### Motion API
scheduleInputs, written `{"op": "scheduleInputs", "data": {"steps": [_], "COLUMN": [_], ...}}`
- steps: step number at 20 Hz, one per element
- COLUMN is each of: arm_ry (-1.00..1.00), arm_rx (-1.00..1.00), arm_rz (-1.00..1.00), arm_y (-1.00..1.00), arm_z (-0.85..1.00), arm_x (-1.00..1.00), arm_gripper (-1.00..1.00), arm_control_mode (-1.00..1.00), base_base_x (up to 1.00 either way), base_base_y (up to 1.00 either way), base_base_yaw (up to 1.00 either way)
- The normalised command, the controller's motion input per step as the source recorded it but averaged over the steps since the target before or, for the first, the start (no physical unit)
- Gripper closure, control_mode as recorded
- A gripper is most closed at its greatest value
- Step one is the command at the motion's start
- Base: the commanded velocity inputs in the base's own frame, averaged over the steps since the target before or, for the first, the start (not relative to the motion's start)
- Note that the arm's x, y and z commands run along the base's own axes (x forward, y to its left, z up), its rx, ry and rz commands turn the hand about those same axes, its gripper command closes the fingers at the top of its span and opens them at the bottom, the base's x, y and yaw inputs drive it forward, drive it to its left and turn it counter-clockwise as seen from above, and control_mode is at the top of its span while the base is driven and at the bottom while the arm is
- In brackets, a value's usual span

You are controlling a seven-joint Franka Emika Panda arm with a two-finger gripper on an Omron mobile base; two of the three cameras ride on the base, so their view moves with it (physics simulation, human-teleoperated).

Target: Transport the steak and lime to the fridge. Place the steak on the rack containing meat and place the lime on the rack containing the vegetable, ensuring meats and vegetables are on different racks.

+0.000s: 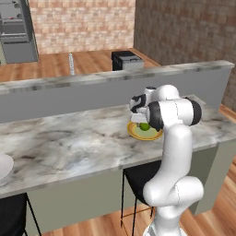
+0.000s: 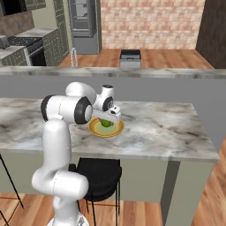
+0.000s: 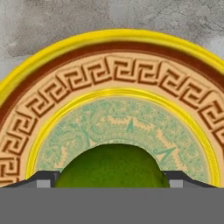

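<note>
The green lime (image 3: 112, 168) lies on a round yellow plate (image 3: 118, 61) with a brown key-pattern rim, on the marble island counter (image 1: 69, 143). My gripper (image 3: 111, 183) points down over the plate, and its two dark fingertips (image 3: 43, 179) press against the lime's two sides. From the base cameras the lime (image 1: 144, 126) (image 2: 106, 123) peeks out under the gripper (image 1: 140, 120) (image 2: 107, 118), low on the plate (image 1: 156, 134) (image 2: 115, 130). The grey fridge (image 1: 17, 32) (image 2: 84, 22) stands far back across the room, with shelves showing inside. The steak is out of view.
A raised grey ledge (image 1: 115, 76) runs behind the counter. Black stools (image 2: 99, 174) stand under the counter's near edge. A white dish (image 1: 3, 167) sits at the counter's left end. A dark box (image 1: 126, 60) stands on the wooden floor beyond, and a stove (image 2: 26, 48) lies to the left.
</note>
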Motion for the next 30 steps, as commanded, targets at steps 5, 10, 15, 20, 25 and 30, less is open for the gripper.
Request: {"op": "scheduleInputs", "data": {"steps": [5, 10, 15, 20, 25, 30], "arm_ry": [0.00, -0.11, -0.18, -0.14, -0.06, 0.00], "arm_rx": [0.01, 0.00, 0.00, 0.01, 0.02, 0.02], "arm_rz": [-0.04, 0.00, 0.00, 0.00, 0.00, 0.00], "arm_y": [0.02, -0.02, -0.05, -0.02, 0.00, 0.00], "arm_z": [-0.07, 0.11, 0.55, 0.81, 0.85, 0.75], "arm_x": [-0.12, -0.54, -1.00, -1.00, -1.00, -1.00], "arm_gripper": [1.00, 1.00, 1.00, 1.00, 1.00, 1.00], "arm_control_mode": [-1.00, -1.00, -1.00, -1.00, -1.00, -1.00], "base_base_x": [0.00, 0.00, 0.00, 0.00, 0.00, 0.00], "base_base_y": [0.00, 0.00, 0.00, 0.00, 0.00, 0.00], "base_base_yaw": [0.00, 0.00, 0.00, 0.00, 0.00, 0.00]}}
